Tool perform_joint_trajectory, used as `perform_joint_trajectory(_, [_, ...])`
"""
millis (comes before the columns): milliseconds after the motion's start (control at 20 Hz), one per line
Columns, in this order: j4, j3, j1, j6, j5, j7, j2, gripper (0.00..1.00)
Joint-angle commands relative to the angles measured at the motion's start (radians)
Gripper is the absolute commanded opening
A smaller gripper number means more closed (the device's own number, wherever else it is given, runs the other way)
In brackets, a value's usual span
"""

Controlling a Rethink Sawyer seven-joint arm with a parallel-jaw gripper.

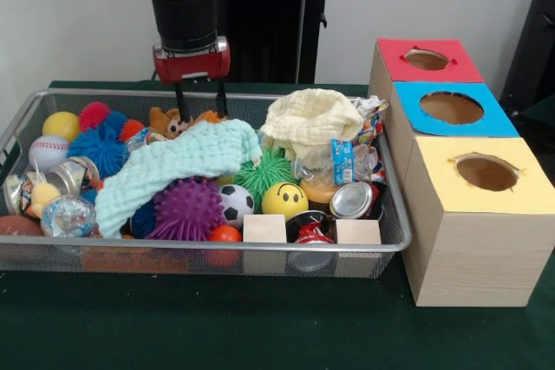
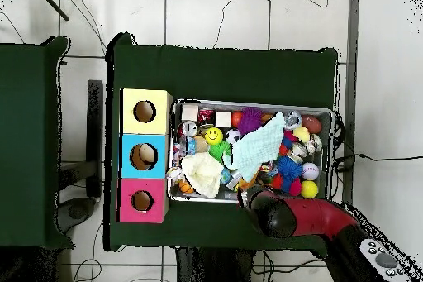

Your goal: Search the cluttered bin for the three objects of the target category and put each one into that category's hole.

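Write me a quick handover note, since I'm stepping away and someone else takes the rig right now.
Gripper: open, empty, hanging at the wire mesh bin's far edge beside the light green cloth.
Bin: crowded with balls, cans, wooden blocks and a cream cloth.
Wooden boxes beside it: red-topped hole, blue-topped hole, yellow-topped hole. Overhead, something pale shows inside the blue hole; cannot tell what.
Target category is not evident. Sorting appears mostly ahead.
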Motion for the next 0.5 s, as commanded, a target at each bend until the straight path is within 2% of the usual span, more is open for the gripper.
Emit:
perform_joint_trajectory(50, [-0.158,-0.013,0.005,0.015,-0.087,-0.014,0.091,1.00])
perform_joint_trajectory(250, [-0.160,-0.002,-0.011,0.043,-0.092,-0.035,0.089,1.00])
perform_joint_trajectory(500, [-0.127,0.022,-0.049,0.090,-0.079,-0.070,0.041,1.00])
